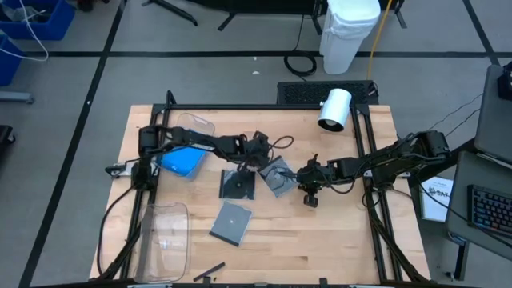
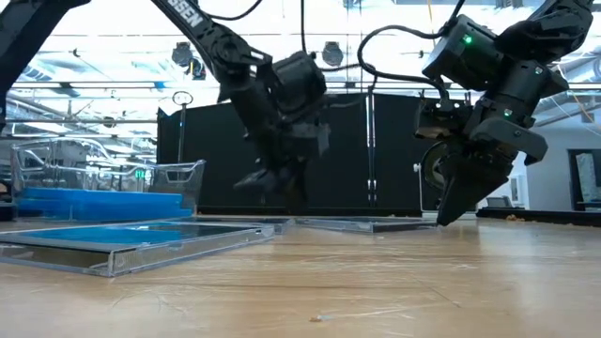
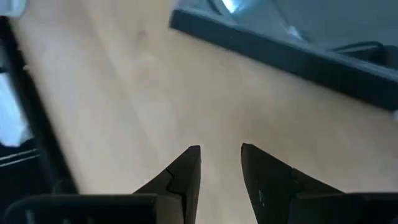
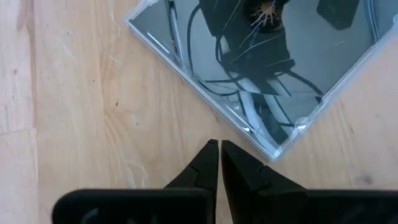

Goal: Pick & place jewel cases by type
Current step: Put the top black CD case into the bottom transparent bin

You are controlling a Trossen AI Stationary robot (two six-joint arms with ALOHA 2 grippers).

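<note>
While blue cases [image 1: 181,161] fill a bin, three grey cases [image 1: 231,222] lie flat.

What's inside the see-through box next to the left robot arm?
Blue cases lie inside the bin, stacked. The left arm covers part of it, so how many are there can't be counted.

Three jewel cases [image 1: 238,185] lay mid-table between both arms; another stack [image 1: 181,161] sat inside the far-left bin [image 1: 200,125], a second bin [image 1: 164,240] near-left.
</note>
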